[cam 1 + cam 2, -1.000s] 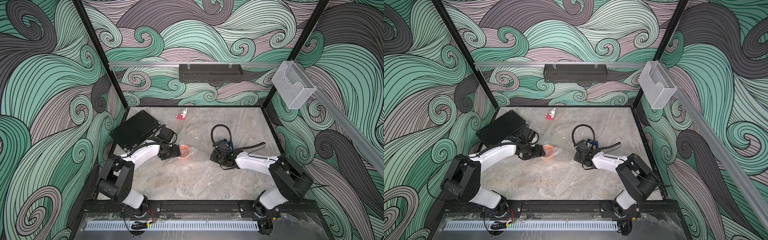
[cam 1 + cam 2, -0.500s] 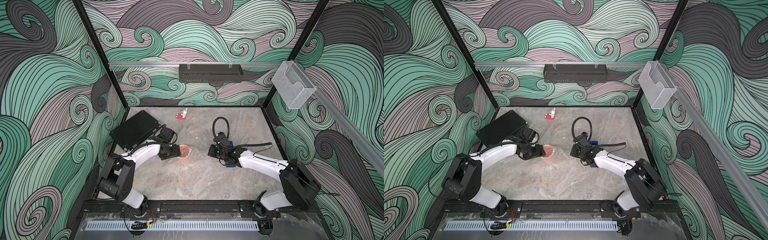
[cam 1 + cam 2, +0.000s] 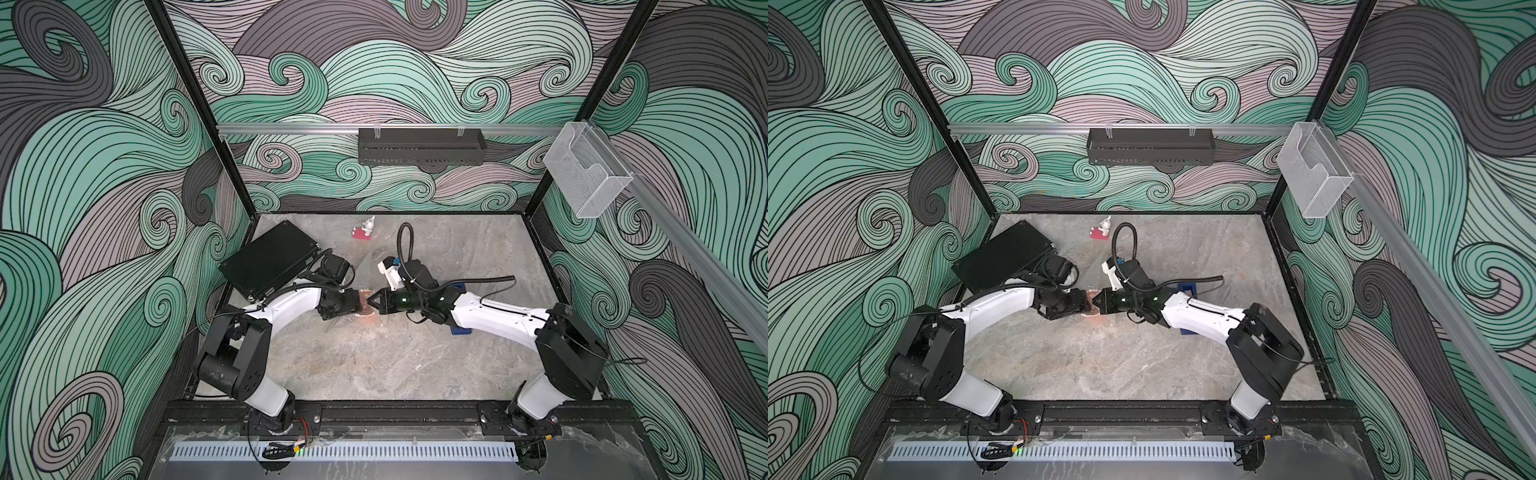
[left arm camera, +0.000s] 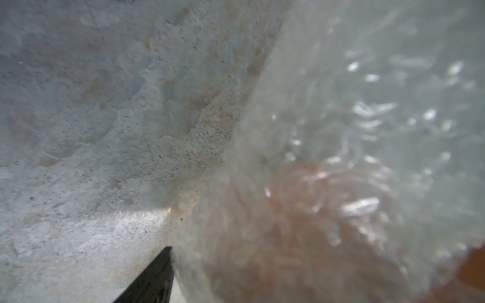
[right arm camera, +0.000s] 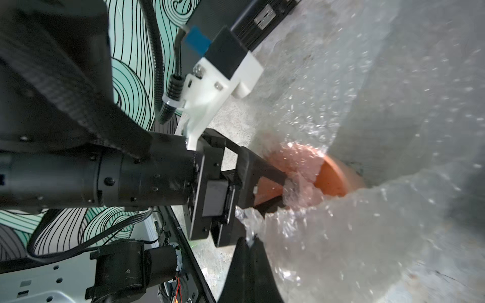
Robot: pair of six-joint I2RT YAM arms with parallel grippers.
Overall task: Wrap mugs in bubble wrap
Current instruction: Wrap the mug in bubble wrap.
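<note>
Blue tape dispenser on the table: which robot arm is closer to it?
Right. The right arm stretches over the dispenser, hiding its middle. The left arm is well away, on the far side of the mug.

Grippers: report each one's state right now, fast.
Left gripper: jaws part open at the mug, with bubble wrap between.
Right gripper: jaws shut, apparently pinching an edge of the bubble wrap.
</note>
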